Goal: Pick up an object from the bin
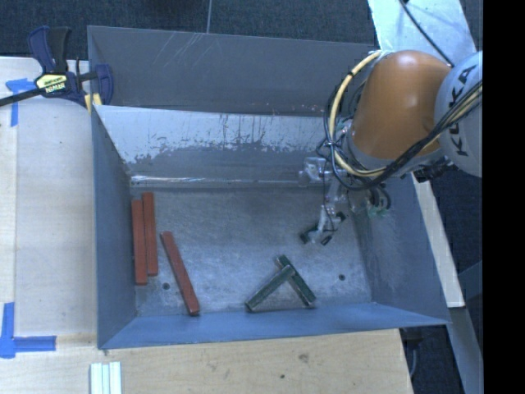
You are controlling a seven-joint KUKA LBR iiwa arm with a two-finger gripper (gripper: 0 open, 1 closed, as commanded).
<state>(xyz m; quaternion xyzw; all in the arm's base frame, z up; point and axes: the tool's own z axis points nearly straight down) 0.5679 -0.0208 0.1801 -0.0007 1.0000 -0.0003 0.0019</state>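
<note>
Nearest the lens: orange wrist cover (pixel 399 105), ringed with yellow and black cables, riding high over the right side of the grey bin (pixel 246 328). Under it, the gripper (pixel 321 232), hanging low over bare floor, close to the right wall and about midway between the far and near walls. Cannot tell how far open it stands, or whether it has hold of anything.

Closest to it, toward the near wall and seemingly apart from it: two dark green bars lying flat, joined in an upturned V with the point toward the gripper. Left green bar (pixel 267 294) slanting down to the near wall. Right green bar (pixel 299 287) slanting toward the near-right corner, its upper end poking just past the joint.

Well apart, across open floor, three red-brown bars on the bin's left side. Outer red-brown bar (pixel 139 240) and inner red-brown bar (pixel 152 235) side by side, touching, parallel to the left wall. Slanted red-brown bar (pixel 179 273) just beside them, lower end toward the near wall.
</note>
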